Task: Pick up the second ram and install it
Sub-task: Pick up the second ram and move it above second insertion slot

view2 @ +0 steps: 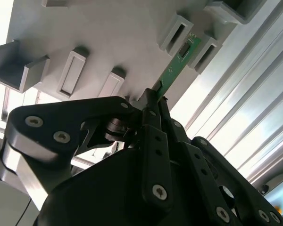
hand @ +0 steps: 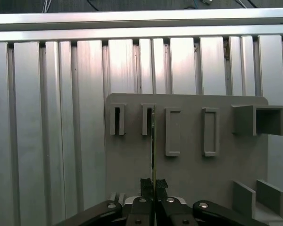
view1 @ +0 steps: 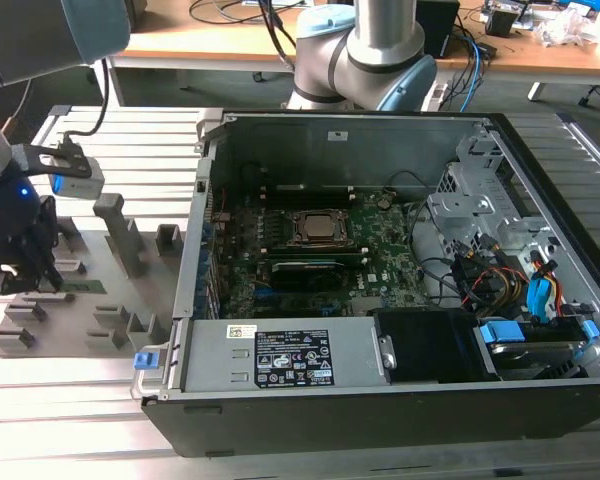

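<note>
The second ram [view2: 179, 61] is a thin green stick. It stands on edge over the grey holder plate [view2: 108, 33], and its far end lies between two holder blocks. My gripper [view2: 155, 94] is shut on its near end, with the black fingers [view2: 151, 122] pressed to both faces. In the first wrist view the ram [hand: 153, 150] shows edge-on, running from the gripper [hand: 153, 186] toward a slot block. In the exterior view the gripper [view1: 25, 275] is low over the holder plate [view1: 90, 300] at the exterior view's left, with a bit of the green ram [view1: 85, 287] beside it.
The open computer case [view1: 380, 420] stands at the exterior view's right of the plate, with the green motherboard [view1: 380, 265] and CPU socket [view1: 317, 228] inside. Upright grey blocks [view1: 120, 235] rise from the plate. The table is ribbed aluminium [hand: 47, 117].
</note>
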Tool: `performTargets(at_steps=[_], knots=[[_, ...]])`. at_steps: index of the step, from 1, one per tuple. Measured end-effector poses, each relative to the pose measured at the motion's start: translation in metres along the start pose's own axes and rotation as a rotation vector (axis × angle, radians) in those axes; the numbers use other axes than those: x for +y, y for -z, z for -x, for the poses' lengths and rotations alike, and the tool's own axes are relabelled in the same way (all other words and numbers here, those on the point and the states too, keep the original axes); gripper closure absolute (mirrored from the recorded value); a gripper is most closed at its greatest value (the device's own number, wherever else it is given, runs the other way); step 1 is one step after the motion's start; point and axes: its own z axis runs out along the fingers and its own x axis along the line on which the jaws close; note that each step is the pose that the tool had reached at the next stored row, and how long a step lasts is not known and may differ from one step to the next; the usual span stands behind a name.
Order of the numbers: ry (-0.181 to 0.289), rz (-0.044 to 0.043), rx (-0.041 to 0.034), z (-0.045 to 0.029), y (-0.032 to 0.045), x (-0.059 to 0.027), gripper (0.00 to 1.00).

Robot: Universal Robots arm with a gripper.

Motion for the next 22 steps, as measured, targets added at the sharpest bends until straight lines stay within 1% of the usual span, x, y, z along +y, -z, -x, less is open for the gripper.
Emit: performTargets(at_steps=[4,7,10,15,20,22], knots=[[0.0,0.0,0.0,0.0003,0.0115,0.0003,0.86],[0.0,0.0,0.0,0.0003,0.0163,0.0004,0.86],[0.0,0.0,0.0,0.0006,0.0256,0.0007,0.86],[0.0,0.0,0.0,0.0008,0.0354,0.0009,0.86],[0.0,0.0,0.0,0.001,0.0432,0.0011,0.86],[0.0,0.0,0.0,0.0011,0.0493,0.0012,0.86]])
